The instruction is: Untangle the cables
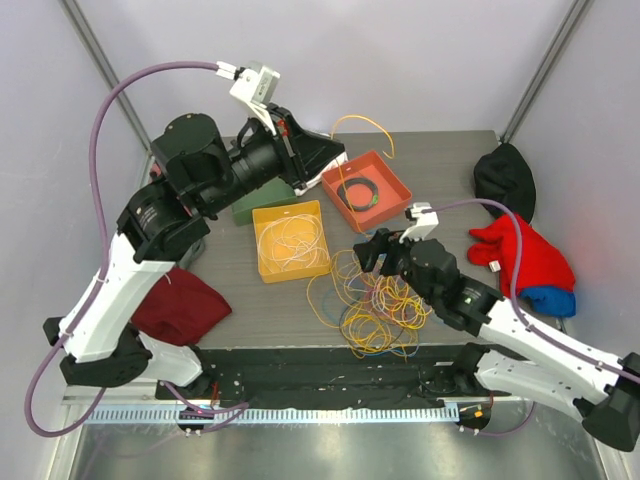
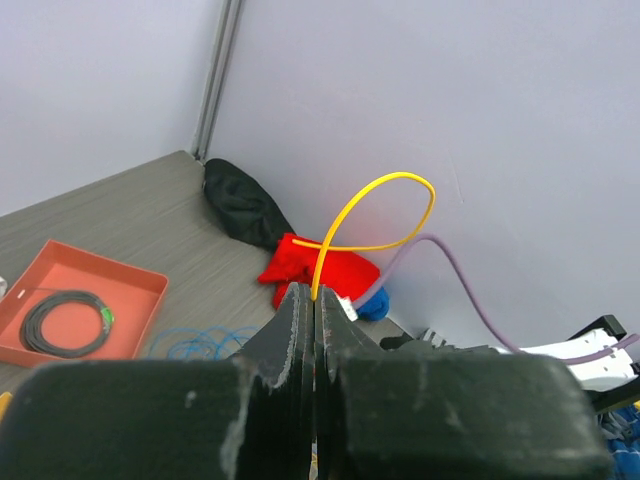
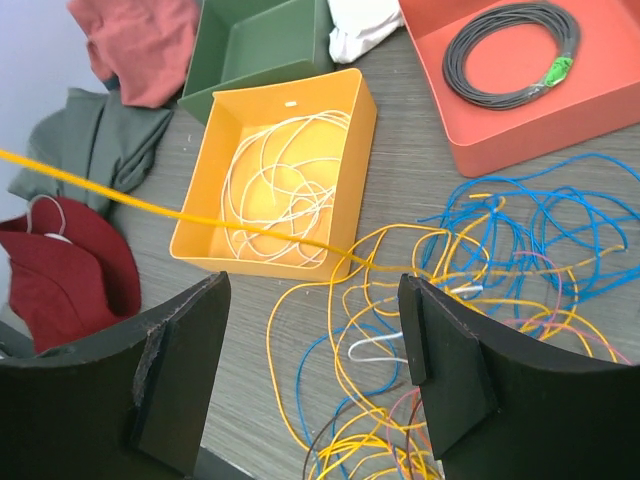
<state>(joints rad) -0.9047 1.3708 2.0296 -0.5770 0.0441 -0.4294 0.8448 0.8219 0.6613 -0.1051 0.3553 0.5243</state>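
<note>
Yellow tray [image 3: 200, 190] held white wire [image 3: 285, 180] beside tangled cables [image 1: 375, 320]; red tray [image 3: 520, 140] held black coil [image 3: 497, 97]. Left gripper [image 2: 314, 300] clenched yellow cable [image 2: 400, 176]; right gripper [image 3: 312, 360] gaped.

— What stands on the table [image 1: 450, 160]?
— An orange tray [image 1: 390, 185], a yellow tray [image 3: 215, 170] near it, and a green box [image 3: 260, 45] just beyond the yellow one.
— Any cloths?
— A dark red cloth [image 1: 182, 305] at the near left. A black cloth [image 1: 505, 178] at the far right, with a red cloth [image 1: 520, 255] nearer, touching a blue cloth [image 1: 548, 298]. A grey-green cloth [image 3: 95, 140], a pink cloth [image 3: 135, 40] and a white cloth [image 3: 360, 25] lie by the box.
</note>
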